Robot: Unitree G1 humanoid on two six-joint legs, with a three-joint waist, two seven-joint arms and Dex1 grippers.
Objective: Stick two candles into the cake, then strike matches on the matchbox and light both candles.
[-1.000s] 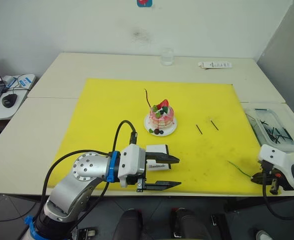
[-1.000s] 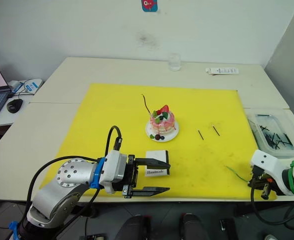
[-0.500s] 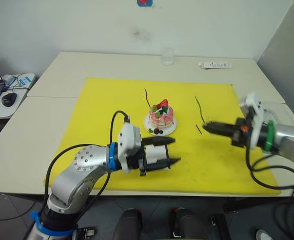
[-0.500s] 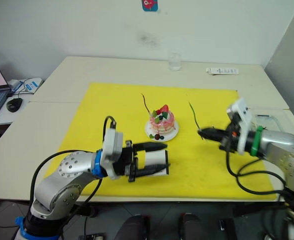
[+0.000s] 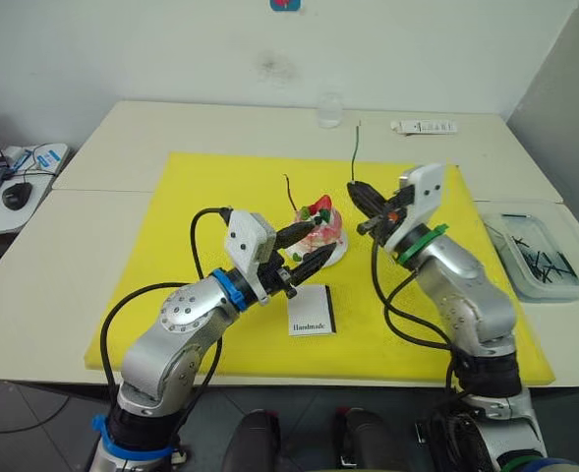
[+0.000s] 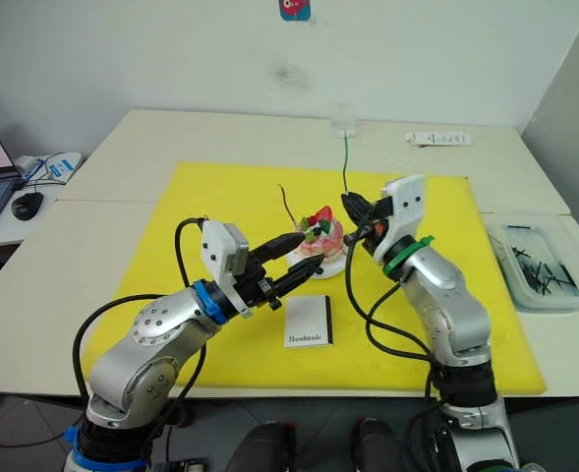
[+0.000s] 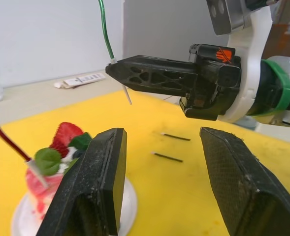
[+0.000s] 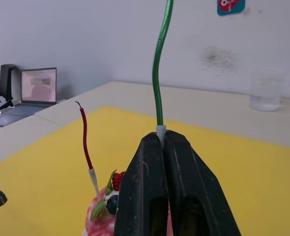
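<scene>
The right wrist view showed the right gripper [image 8: 160, 142] clamped on the green candle [image 8: 160, 64] near its pale lower end, the wavy stick rising upright above the closed fingertips. Below and beyond those fingers stood the cake [image 8: 105, 209], with the dark red candle [image 8: 84, 140] already planted in it and leaning slightly. From the head camera, the right gripper [image 5: 360, 192] hovered just above the far right side of the cake [image 5: 318, 228], which sat on its small white plate [image 5: 337, 255] near the middle of the yellow mat [image 5: 210, 197]. The left gripper [image 5: 314, 248] reached in from the near left with its two fingers partly open, holding nothing, the cake outside the gap between them; they were raised clear of the plate. The matchbox [image 5: 311, 309] lay flat on the mat just in front of the cake, its printed face up. In the left wrist view two matches [image 7: 167, 157] lay on the mat beyond the cake, near each other and apart from the plate. A clear tray [image 5: 540, 251] holding more dark sticks sat off the mat's right edge, and a glass [image 5: 329, 110] stood on the table [image 5: 171, 128] at the far side.
</scene>
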